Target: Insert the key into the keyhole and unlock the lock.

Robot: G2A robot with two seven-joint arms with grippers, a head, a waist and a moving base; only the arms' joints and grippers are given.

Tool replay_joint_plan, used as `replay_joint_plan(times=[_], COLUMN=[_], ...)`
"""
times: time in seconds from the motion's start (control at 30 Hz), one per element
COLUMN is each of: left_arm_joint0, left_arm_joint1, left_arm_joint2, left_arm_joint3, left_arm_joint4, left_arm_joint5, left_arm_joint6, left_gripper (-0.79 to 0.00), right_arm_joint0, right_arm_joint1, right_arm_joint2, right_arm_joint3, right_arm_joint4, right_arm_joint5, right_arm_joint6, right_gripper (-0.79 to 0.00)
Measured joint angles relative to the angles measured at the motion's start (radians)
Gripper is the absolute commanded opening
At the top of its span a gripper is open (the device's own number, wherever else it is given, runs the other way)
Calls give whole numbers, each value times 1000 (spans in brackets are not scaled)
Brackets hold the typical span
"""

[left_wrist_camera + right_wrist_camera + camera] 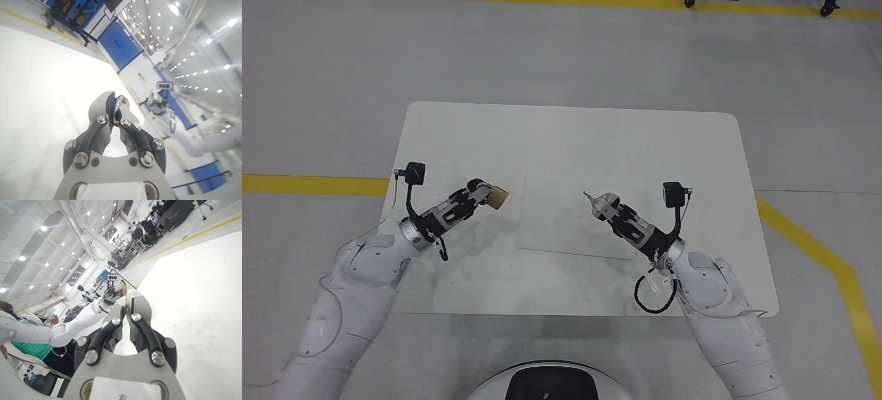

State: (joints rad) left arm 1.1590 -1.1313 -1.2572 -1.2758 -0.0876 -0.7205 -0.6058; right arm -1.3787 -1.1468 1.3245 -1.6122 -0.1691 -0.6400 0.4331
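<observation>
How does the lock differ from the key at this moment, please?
The lock is brass and blocky; the key is thin and grey. The lock sits in the left gripper, clamped at its shackle; the key sits in the right gripper, tip pointing towards the lock. Both are held above the table, apart, key not yet inserted.

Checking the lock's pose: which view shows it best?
Top view: the lock juts clear of the left tool. Left wrist view shows mainly its shackle; right wrist view shows it small and far off.
</observation>
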Motion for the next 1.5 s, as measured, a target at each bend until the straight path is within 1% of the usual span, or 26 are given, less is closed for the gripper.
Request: replay_joint_plan(times=[0.07, 0.1, 0.17, 0.2, 0.27, 0.3, 0.37, 0.4, 0.47, 0.53, 0.57, 0.63, 0.7, 0.8, 0.87, 0.9, 0.97, 1.07, 1.1, 1.2, 1.27, 1.3, 1.4, 1.5], left_arm_joint0=[-9, -8, -7, -7, -7, -7, 6, 21, 22, -4, -21, -65, -105, -160, -190, -209, -243, -305, -329, -385, -410, -424, -451, -465], left_arm_joint1=[0, 0, 0, 0, 0, 0, -6, -12, -17, -27, -33, -49, -69, -99, -117, -131, -151, -184, -195, -215, -224, -227, -229, -232], left_arm_joint2=[15, 15, 14, 13, 13, 13, 22, 32, 44, 67, 80, 119, 162, 218, 252, 275, 308, 350, 365, 394, 397, 394, 384, 378], left_arm_joint3=[9, 9, 8, 8, 8, 8, -9, -37, -52, -33, -18, 19, 55, 114, 150, 174, 217, 292, 322, 395, 426, 441, 497, 543], left_arm_joint4=[-215, -322, -416, -435, -402, -338, -218, -165, -153, -238, -306, -502, -661, -810, -871, -912, -966, -1055, -1072, -1069, -1096, -1115, -1136, -1148], left_arm_joint5=[75, 91, 72, 65, 64, 64, 74, 89, 114, 143, 154, 172, 185, 215, 239, 254, 277, 332, 358, 421, 471, 509, 606, 665], left_arm_joint6=[-163, -236, -279, -265, -186, -132, -90, -91, -130, -162, -167, -162, -157, -163, -176, -189, -210, -270, -301, -373, -411, -447, -533, -561], left_gripper=[-785, -785, -785, -785, -785, -785, -785, -785, -785, -785, -785, -785, -785, -785, -785, -785, -785, -785, -785, -785, -785, -785, -785, -785], right_arm_joint0=[0, 0, 0, 0, 0, 0, 0, -1, 1, 15, 26, 59, 93, 137, 162, 178, 197, 201, 200, 200, 200, 200, 200, 200], right_arm_joint1=[0, 0, 0, 0, 0, 0, 0, 0, 0, -1, -1, -3, -5, -8, -8, -8, -8, -8, -8, -8, -8, -8, -8, -8], right_arm_joint2=[0, 0, 0, 0, 0, 0, 0, 2, 4, 0, -2, -8, -19, -32, -37, -40, -42, -42, -42, -42, -42, -42, -42, -42], right_arm_joint3=[0, 0, 0, 0, 0, 0, 0, 1, -1, 0, 5, 20, 35, 55, 65, 73, 88, 92, 92, 91, 91, 91, 91, 91], right_arm_joint4=[0, 0, 0, 0, 0, 0, 0, -5, -9, 5, 9, 18, 30, 58, 66, 67, 76, 80, 80, 79, 79, 79, 79, 79], right_arm_joint5=[0, 0, 0, 0, 0, 0, 0, 6, 16, 8, 8, 8, 5, -10, -18, -20, -14, -10, -10, -11, -11, -11, -11, -11], right_arm_joint6=[0, 0, 0, 0, 0, 0, 0, -5, -16, -14, -11, 0, 11, 26, 43, 57, 73, 75, 75, 74, 74, 74, 74, 74], right_gripper=[-785, -785, -785, -785, -785, -785, -785, -785, -785, -785, -785, -785, -785, -785, -785, -785, -785, -785, -785, -785, -785, -785, -785, -785])
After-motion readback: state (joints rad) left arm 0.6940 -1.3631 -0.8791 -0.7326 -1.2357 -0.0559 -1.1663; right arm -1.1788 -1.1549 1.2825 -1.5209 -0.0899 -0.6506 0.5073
